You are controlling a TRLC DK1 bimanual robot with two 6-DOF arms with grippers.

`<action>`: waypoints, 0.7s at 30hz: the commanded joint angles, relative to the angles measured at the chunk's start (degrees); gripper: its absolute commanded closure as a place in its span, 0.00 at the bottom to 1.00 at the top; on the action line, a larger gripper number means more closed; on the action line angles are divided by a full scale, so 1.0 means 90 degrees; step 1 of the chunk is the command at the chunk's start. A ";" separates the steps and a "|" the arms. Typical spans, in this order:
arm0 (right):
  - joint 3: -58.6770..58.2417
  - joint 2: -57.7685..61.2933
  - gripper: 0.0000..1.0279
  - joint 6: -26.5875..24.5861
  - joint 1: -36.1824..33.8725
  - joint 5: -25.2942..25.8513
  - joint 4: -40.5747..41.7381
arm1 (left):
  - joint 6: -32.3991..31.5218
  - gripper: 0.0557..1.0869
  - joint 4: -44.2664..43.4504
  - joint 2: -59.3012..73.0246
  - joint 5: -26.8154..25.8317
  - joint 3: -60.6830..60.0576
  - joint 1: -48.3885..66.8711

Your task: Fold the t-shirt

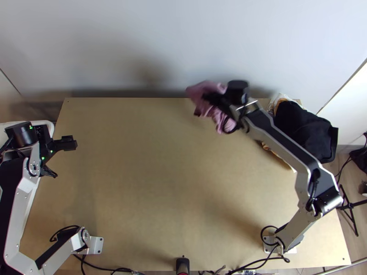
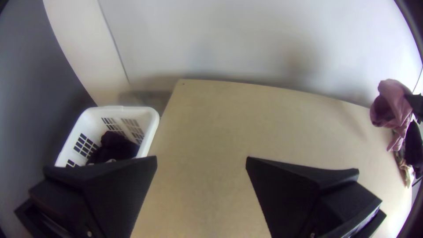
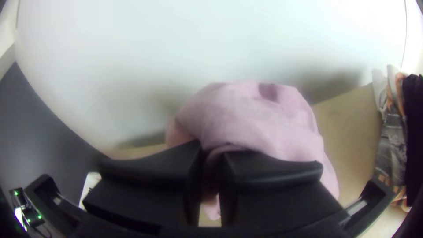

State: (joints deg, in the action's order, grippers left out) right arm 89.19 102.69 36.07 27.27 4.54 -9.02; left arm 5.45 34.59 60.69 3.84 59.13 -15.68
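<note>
Top view: light wooden table (image 1: 151,183), a white basket (image 1: 48,123) beside its left edge. Clothing pile (image 1: 303,128) noted toward the table's far right, black garment uppermost. Pink t-shirt (image 1: 204,89) bunched, located near the table's far edge, right of centre. Right gripper (image 1: 213,98): jaws closed on the shirt, cloth pinched between them. Left gripper (image 1: 56,141): at the table's left side, jaws wide apart, nothing between them
</note>
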 commanded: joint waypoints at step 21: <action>0.2678 -0.0639 0.98 -0.1762 -0.3157 0.0004 -0.1772 | -0.0518 0.05 -0.0093 0.0054 -0.0299 -0.0360 0.0278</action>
State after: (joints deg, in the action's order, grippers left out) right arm 109.97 98.43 23.66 5.43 4.69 -22.28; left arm 1.34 33.91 61.14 1.23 56.86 -13.39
